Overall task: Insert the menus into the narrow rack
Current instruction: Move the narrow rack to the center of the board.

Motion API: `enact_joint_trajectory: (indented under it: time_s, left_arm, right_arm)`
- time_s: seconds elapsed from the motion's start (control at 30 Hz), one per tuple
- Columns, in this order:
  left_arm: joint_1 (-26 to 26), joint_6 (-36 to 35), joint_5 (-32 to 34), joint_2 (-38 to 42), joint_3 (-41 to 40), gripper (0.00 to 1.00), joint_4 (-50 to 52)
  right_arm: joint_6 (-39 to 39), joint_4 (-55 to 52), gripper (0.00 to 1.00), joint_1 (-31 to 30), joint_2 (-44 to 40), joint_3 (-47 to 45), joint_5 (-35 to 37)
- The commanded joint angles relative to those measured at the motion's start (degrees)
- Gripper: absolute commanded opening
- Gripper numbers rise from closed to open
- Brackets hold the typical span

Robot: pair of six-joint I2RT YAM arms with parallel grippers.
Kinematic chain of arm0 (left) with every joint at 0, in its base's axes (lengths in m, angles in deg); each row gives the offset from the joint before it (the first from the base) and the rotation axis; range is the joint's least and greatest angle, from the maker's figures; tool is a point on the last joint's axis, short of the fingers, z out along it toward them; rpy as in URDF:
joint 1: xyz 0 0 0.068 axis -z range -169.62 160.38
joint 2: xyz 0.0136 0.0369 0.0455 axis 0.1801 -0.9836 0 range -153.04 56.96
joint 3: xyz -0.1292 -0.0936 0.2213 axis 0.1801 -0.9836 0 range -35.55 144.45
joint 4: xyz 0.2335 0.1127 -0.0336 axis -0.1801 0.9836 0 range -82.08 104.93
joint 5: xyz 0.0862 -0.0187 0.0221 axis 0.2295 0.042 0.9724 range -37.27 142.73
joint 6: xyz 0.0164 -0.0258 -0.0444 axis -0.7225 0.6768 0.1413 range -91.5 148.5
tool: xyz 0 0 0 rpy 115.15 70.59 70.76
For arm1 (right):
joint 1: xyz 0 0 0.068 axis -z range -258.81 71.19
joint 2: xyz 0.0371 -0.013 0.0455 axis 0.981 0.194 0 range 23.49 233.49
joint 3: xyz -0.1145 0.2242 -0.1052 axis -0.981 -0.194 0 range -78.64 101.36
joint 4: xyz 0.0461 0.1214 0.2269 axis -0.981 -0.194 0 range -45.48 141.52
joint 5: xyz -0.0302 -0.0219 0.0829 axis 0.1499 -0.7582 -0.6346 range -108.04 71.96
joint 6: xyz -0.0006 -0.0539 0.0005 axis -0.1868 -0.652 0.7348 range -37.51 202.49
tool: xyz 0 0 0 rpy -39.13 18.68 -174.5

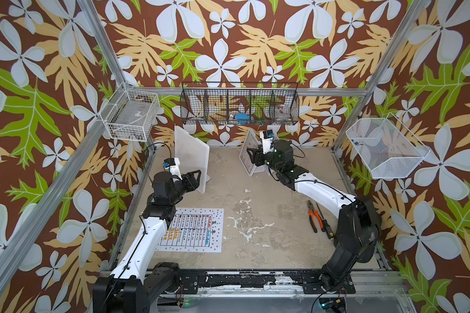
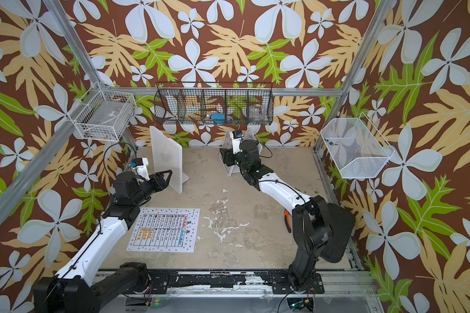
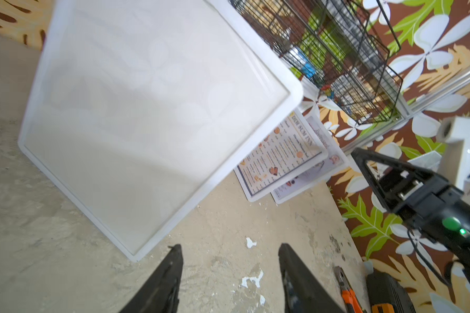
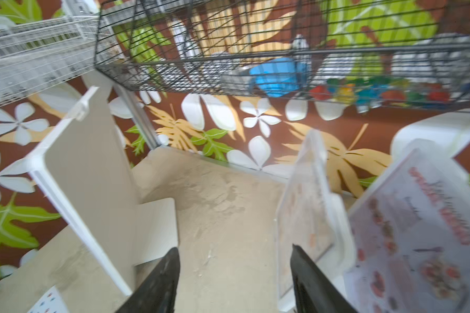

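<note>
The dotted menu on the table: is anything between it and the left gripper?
Nothing visible does. Only bare tabletop separates the dotted menu from the open left gripper, which is beside the upright white panel.

White dotted-border menu (image 1: 196,230), orange-handled pliers (image 1: 316,218)

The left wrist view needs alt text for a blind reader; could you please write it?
The left gripper stands open and empty over a beige tabletop, facing a large upright white frosted panel. Beyond it, a dark-bordered "DIM SUM INN" menu stands in front of a pale pinkish menu.
</note>
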State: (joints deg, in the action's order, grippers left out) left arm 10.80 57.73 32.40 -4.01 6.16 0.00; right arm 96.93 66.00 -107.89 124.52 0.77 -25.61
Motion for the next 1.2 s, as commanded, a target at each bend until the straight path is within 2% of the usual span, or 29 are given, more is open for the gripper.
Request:
enact_joint_trajectory:
  time_s: [0.0,0.2,0.3,0.4,0.7,1.03,1.17]
  left_arm:
    - [-4.29,3.76,-7.49,-0.79,-0.40,0.62,-5.80]
    - [-10.76,7.28,-13.27,-1.69,-1.06,0.74,-10.61]
    - [-12.21,8.50,-14.30,-1.62,-1.58,0.92,-11.80]
    - [-12.21,9.30,-14.29,-0.83,-2.70,1.00,-12.80]
    - [-14.18,11.73,-16.32,0.94,-5.11,1.00,-14.68]
    - [-16.39,26.48,-26.19,-1.90,-10.39,1.00,-37.14]
    - [-16.89,28.42,-27.37,-2.99,-10.95,1.00,-40.05]
  right_arm:
    - [1.86,1.62,0.66,-2.44,0.51,1.74,-3.75]
    - [3.04,0.95,0.68,-8.04,2.59,6.68,-4.81]
    - [3.05,0.38,0.68,-10.19,4.17,9.63,-4.99]
    - [2.62,-0.67,0.68,-11.84,6.50,13.06,-5.02]
    - [3.04,-4.17,0.67,-13.74,16.39,24.45,-6.10]
    - [3.05,-6.57,0.57,-15.05,25.42,33.86,-6.36]
    - [3.40,-6.33,0.49,-15.10,27.30,35.66,-6.23]
